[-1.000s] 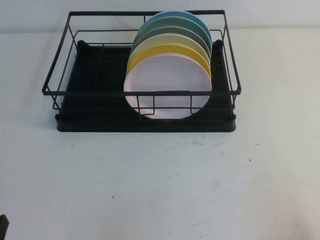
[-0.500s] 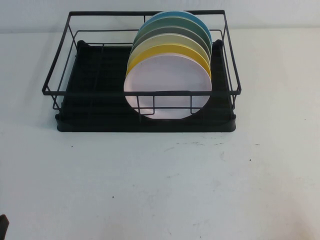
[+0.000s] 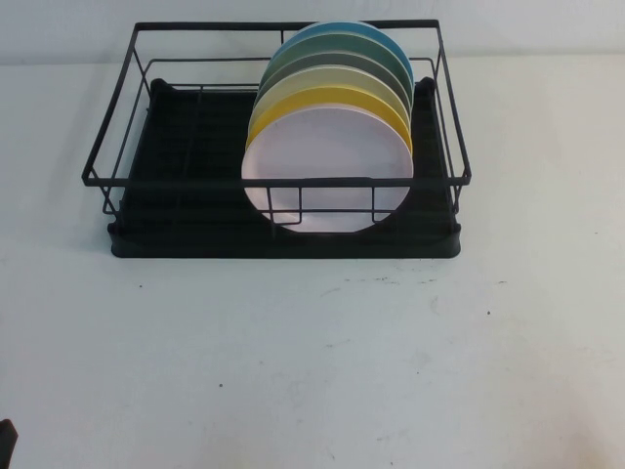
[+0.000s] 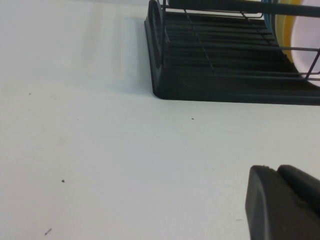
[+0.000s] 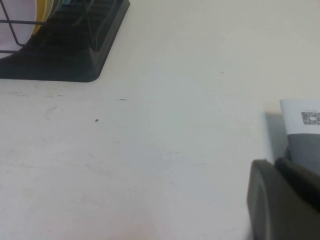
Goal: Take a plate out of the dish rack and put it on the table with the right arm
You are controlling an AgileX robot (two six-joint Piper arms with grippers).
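A white sticker with a QR code (image 5: 306, 121), too small to read, is on a grey object beside the right gripper. The pale pink plate (image 3: 327, 171) is standing upright, frontmost in the black wire dish rack (image 3: 283, 239), before a yellow plate (image 3: 337, 101). The left gripper (image 4: 285, 202) and right gripper (image 5: 285, 200) are sitting low over the table; both are closed.

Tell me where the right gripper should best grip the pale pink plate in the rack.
Probably the plate's top rim, from above: it stands on edge, frontmost, the dish rack's front wires crossing its lower half. Right gripper and left gripper sit low over the table.
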